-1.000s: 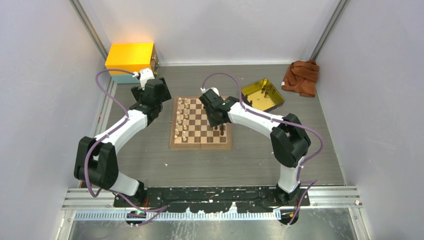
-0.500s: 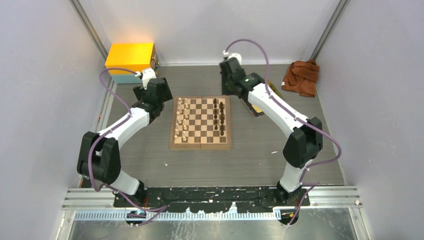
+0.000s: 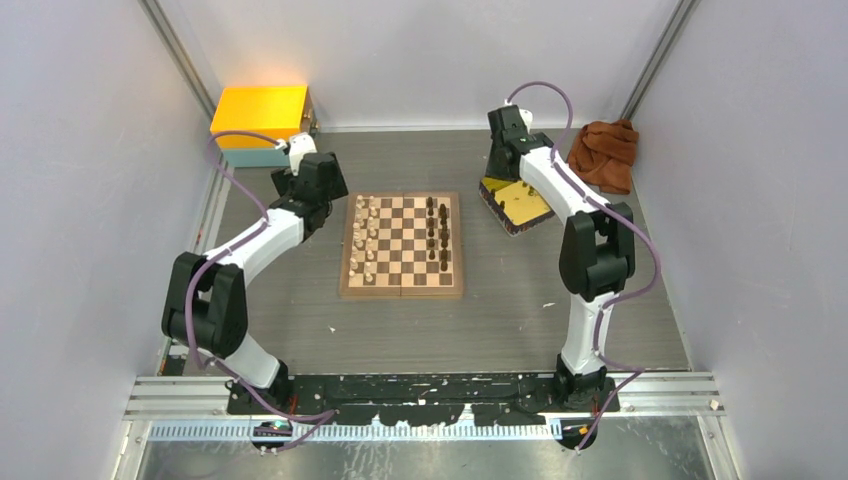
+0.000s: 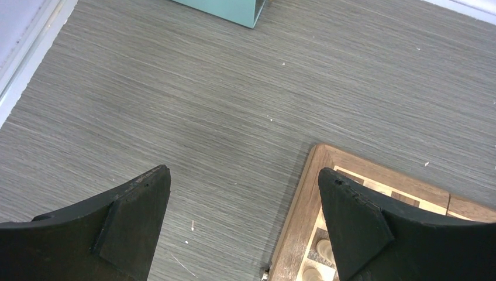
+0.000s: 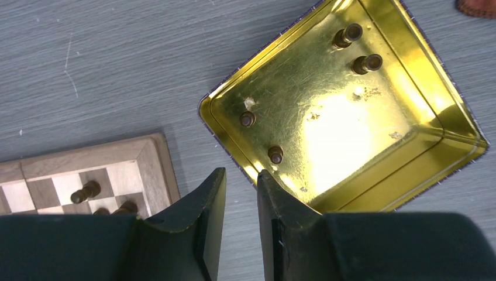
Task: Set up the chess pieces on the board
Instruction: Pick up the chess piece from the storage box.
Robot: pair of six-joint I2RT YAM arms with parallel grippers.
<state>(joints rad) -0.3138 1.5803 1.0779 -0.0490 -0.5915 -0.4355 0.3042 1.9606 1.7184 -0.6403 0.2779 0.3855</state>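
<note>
While right gripper [image 5: 240, 173] hovers at gold tin [image 5: 457, 125] rim, fingers narrowly apart, empty | step: fetch dark chessman [image 5: 275, 154] just ahead of fingertips | next: descend, straddle, close | left gripper [image 4: 244, 172] spread wide, empty, beside board [image 4: 297, 225] corner.

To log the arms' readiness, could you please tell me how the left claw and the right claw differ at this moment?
The left claw stands wide open; the right claw shows only a narrow gap. The left claw hangs over the table beside a corner of the board; the right claw hangs by the rim of the yellow tray, where four dark chess pieces sit. Both hold nothing.
</note>
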